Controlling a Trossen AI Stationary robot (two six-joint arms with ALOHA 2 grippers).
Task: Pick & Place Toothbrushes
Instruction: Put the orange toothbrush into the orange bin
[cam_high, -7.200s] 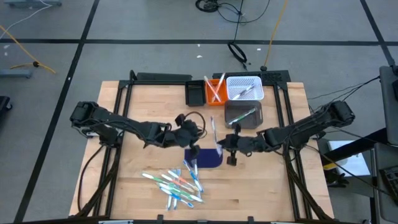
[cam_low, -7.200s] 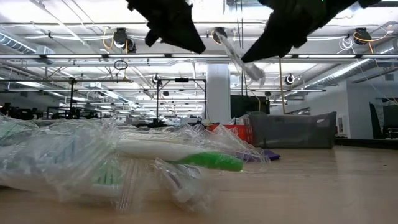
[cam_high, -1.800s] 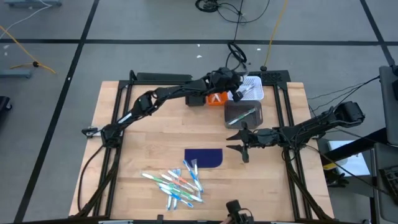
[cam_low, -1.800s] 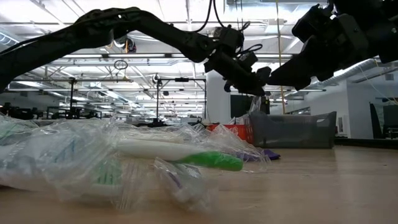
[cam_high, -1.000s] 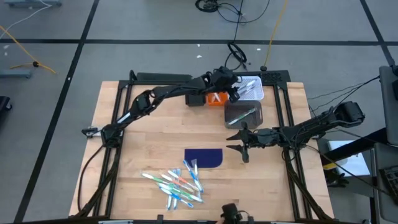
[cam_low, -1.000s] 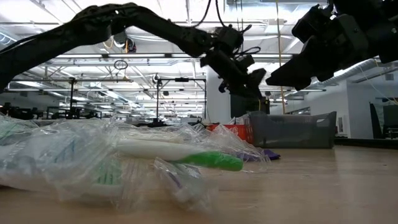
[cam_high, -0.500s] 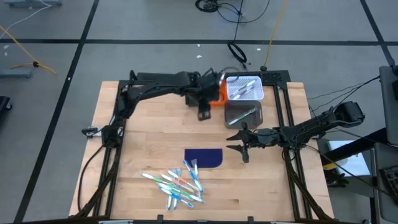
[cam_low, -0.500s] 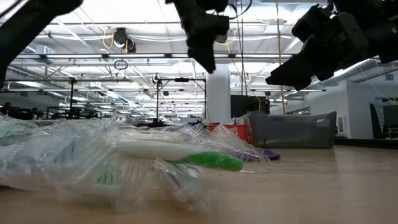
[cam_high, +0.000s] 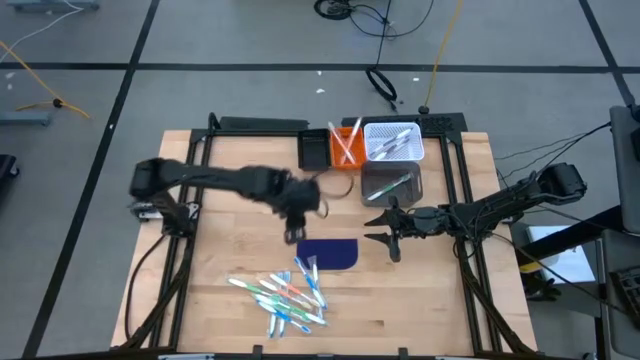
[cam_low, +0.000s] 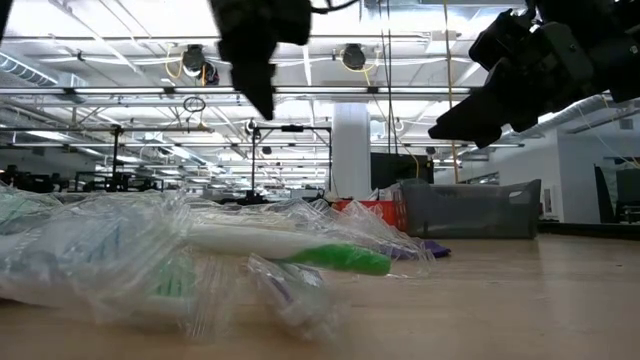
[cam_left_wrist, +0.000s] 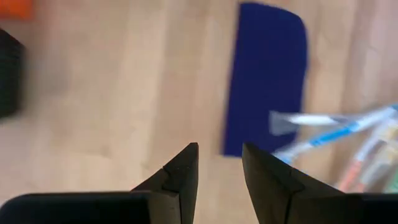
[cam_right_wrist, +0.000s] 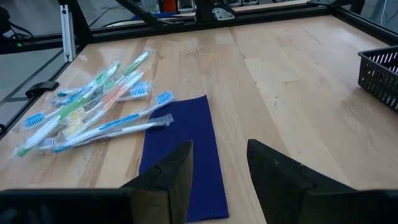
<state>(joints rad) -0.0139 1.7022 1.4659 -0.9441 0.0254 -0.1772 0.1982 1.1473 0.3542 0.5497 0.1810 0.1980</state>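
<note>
Toothbrushes (cam_high: 282, 298) piled at near edge, just past blue mat (cam_high: 328, 254); left gripper (cam_high: 293, 233) nearest, above mat, part-open, empty. Right gripper (cam_high: 381, 228) part-open, empty.

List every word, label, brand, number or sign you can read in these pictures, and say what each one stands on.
None can be read.
Wrapped toothbrushes: any print on the clear wrappers or handles is too small to read.
Blue mat: plain, no marking.
Orange bin, white bin and grey bin: no labels visible.
Hall behind the table in the low view: no legible sign.
</note>
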